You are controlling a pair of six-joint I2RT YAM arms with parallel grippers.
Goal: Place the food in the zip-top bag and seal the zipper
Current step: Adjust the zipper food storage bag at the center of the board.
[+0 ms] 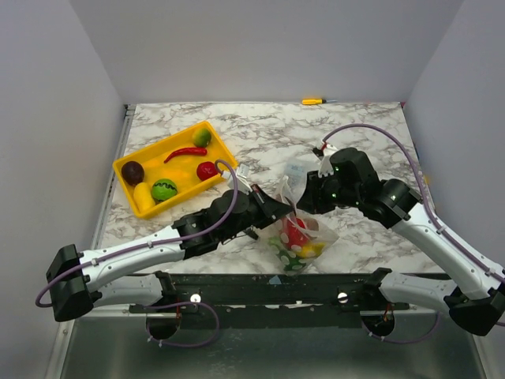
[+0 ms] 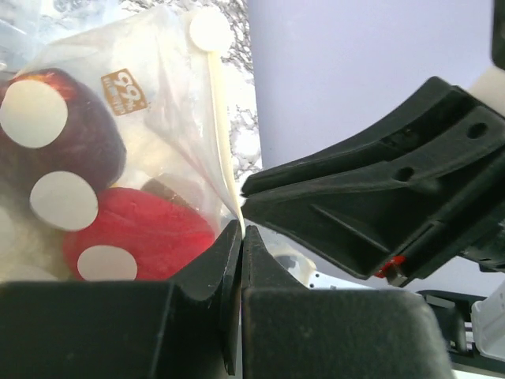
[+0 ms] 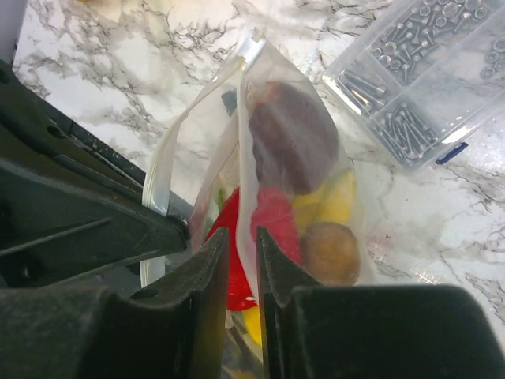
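Note:
The zip-top bag stands between my grippers near the front edge, holding red, yellow, green and dark purple food. In the left wrist view my left gripper is shut on the zipper, with a dark purple piece and a red piece behind the film. My right gripper stands with a narrow gap between its fingers. The bag's rim runs through that gap, unclamped. In the top view the left gripper and right gripper meet at the bag's top. More food lies in the yellow tray.
The tray at the left holds a red chili, a green piece and others. A clear box of screws lies beside the bag. A yellow screwdriver rests at the table's far edge.

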